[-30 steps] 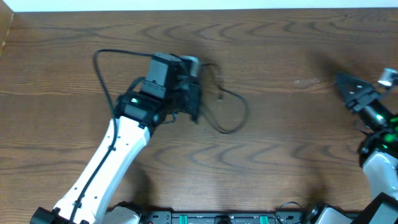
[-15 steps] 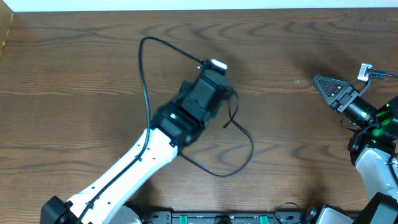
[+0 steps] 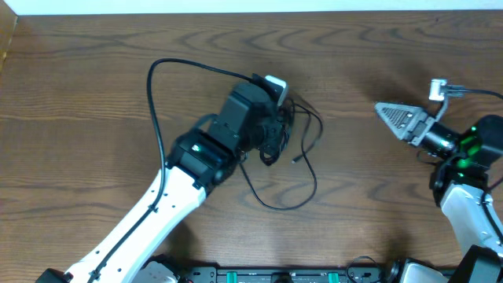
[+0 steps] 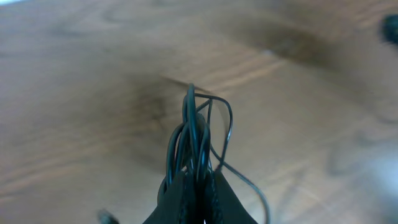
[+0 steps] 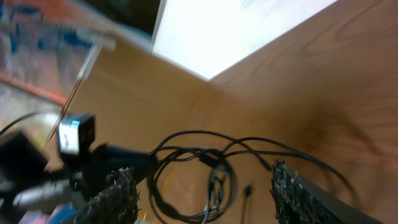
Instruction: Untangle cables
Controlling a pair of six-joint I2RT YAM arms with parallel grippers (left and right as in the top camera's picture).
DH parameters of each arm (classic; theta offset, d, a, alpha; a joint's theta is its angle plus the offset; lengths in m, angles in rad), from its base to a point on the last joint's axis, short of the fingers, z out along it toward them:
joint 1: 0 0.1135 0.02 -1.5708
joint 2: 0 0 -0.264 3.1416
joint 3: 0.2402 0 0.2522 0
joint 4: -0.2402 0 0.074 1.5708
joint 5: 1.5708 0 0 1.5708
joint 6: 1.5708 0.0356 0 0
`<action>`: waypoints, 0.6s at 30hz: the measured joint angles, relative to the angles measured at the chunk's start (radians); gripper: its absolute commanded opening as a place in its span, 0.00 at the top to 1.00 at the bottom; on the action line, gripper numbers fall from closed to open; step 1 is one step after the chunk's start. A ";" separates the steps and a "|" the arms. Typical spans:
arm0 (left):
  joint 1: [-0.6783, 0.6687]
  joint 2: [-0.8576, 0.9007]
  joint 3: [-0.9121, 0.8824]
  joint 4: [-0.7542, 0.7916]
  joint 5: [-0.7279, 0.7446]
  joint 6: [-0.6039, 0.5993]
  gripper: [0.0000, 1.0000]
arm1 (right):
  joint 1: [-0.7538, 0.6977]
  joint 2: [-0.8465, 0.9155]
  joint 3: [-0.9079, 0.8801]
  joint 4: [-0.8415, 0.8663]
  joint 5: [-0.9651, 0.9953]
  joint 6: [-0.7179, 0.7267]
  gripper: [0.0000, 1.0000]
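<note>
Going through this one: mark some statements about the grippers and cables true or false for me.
1. The left gripper is shut on the cables. True.
2. The right gripper holds a cable. False: it is open and empty, apart from the cables.
3. A loose loop of black cable extends beyond the left gripper's hold. True.
4. The cables lie at the right edge of the table. False: they are near the middle, at the left gripper.
</note>
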 measured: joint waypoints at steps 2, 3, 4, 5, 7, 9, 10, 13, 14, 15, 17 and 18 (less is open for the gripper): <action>0.037 0.000 0.000 -0.025 0.102 -0.005 0.92 | 0.036 0.000 0.000 0.000 -0.010 -0.003 0.33; 0.059 0.000 0.000 -0.036 0.157 -0.010 0.92 | 0.054 0.000 0.000 0.000 -0.013 -0.007 0.33; 0.074 0.000 0.000 -0.044 0.194 -0.013 0.92 | 0.066 0.000 0.000 -0.001 -0.014 -0.011 0.33; 0.090 0.000 0.000 -0.049 0.236 -0.016 0.92 | 0.075 0.000 0.000 -0.001 -0.017 -0.014 0.34; 0.122 0.000 0.000 -0.051 0.318 -0.019 0.92 | 0.091 0.000 0.000 -0.013 -0.019 -0.021 0.33; 0.148 0.000 0.000 -0.050 0.397 -0.020 0.92 | 0.109 0.000 0.000 -0.058 -0.024 -0.027 0.34; 0.154 0.000 0.000 -0.051 0.422 -0.021 0.92 | 0.119 0.000 0.003 -0.103 -0.023 -0.029 0.34; 0.155 0.000 0.000 -0.050 0.469 -0.024 0.93 | 0.161 0.000 0.004 -0.243 -0.023 -0.032 0.38; 0.155 0.000 0.000 -0.050 0.483 -0.025 0.92 | 0.190 0.000 0.003 -0.283 -0.023 -0.039 0.40; 0.155 0.000 0.000 -0.050 0.493 -0.027 0.92 | 0.217 0.000 0.003 -0.304 -0.021 -0.049 0.41; 0.155 0.000 0.000 -0.050 0.518 -0.031 0.92 | 0.278 0.000 0.003 -0.337 -0.005 -0.076 0.45; 0.155 0.000 0.000 -0.050 0.535 -0.032 0.92 | 0.313 0.000 0.003 -0.352 0.013 -0.090 0.45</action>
